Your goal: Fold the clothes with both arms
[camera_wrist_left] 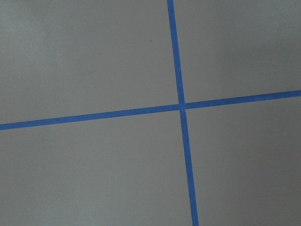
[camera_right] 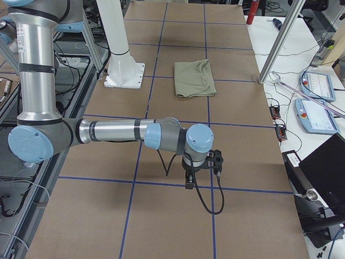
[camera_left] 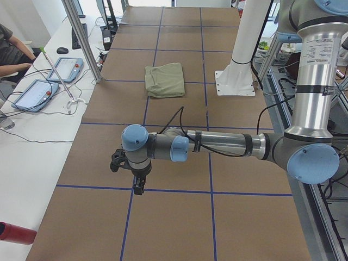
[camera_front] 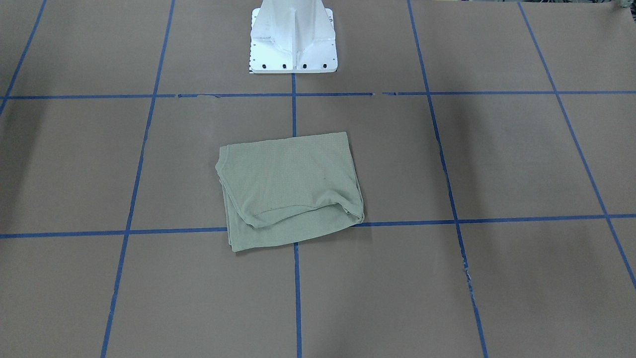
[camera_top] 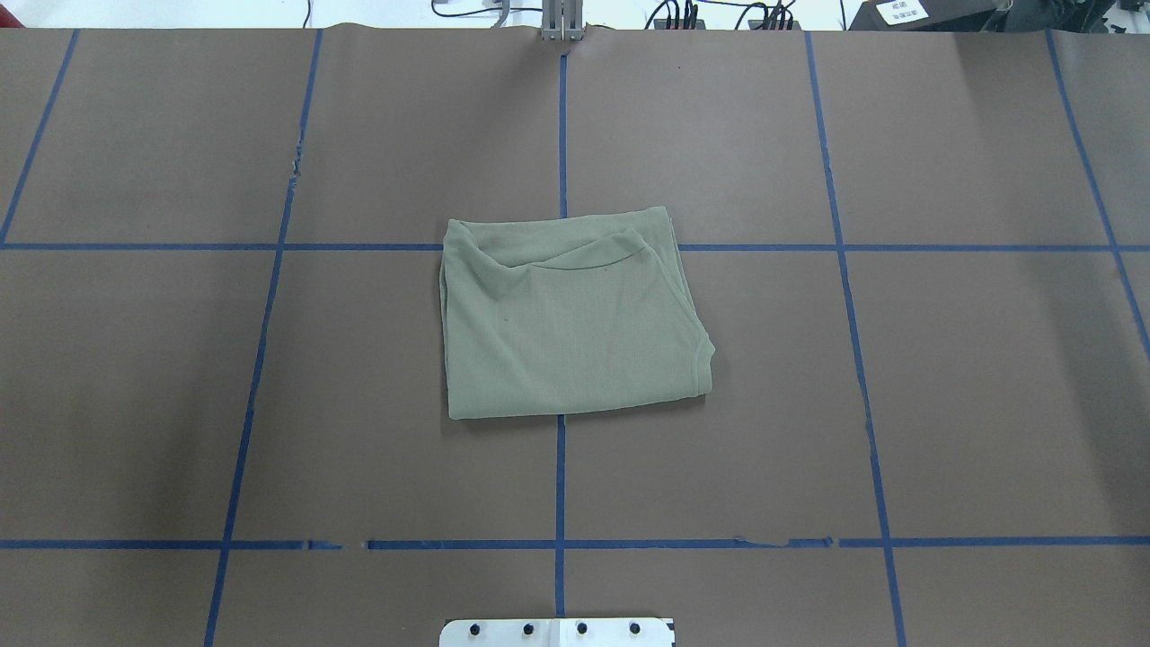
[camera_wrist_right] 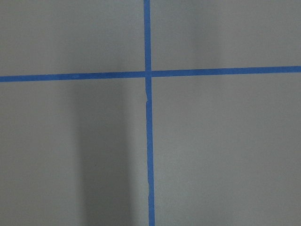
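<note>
1. Sage-green knit shirt (camera_top: pixel 570 323), folded into a rough rectangle, lies flat on the brown paper-covered surface (camera_top: pixel 988 404). It sits over a crossing of the blue tape lines (camera_top: pixel 256 359), in front of the white metal pedestal base (camera_front: pixel 293 40).
2. On the side away from the base, the top layer's edge dips back and shows the layer beneath.
3. My silver-grey left arm (camera_left: pixel 217 144) reaches out low over the surface, with the black two-finger left hand (camera_left: pixel 138 189) pointing down, well apart from the shirt.
4. The silver-grey right arm (camera_right: pixel 113 132) does the same at the opposite end, with the black right hand (camera_right: pixel 190 184) pointing down.
5. I cannot tell how far either hand is open.
6. Each wrist camera shows me only a tape crossing on bare paper.
</note>
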Controlling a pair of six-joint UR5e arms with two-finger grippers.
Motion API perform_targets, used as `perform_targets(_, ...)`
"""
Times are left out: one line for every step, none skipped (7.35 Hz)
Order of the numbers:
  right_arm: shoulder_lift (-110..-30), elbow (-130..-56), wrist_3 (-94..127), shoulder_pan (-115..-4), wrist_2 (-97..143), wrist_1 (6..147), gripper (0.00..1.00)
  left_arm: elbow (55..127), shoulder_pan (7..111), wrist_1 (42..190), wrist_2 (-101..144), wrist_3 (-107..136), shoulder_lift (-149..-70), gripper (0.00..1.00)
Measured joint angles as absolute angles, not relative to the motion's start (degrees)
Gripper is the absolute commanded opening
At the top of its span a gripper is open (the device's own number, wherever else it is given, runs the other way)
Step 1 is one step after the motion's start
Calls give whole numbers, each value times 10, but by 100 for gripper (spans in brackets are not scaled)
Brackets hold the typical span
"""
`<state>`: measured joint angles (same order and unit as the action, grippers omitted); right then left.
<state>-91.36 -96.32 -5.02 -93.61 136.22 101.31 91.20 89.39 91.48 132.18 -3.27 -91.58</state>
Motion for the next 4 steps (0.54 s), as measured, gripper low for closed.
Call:
perform_targets(-913, -963, -50, -936, 1362, 1013, 100, 912, 894, 915, 1322, -33, -916, 100)
perform_targets(-912, -964, -51, -936, 1360, 1013, 100, 912, 894, 915, 1321, -33, -916, 100)
perform_targets(-912, -964, -53, -936, 1357, 1012, 100, 911, 894, 915, 1321, -33, -916, 100)
perform_targets(-911, -964, -53, -935, 1350, 1012, 100, 912, 894, 915, 1321, -33, -916, 100)
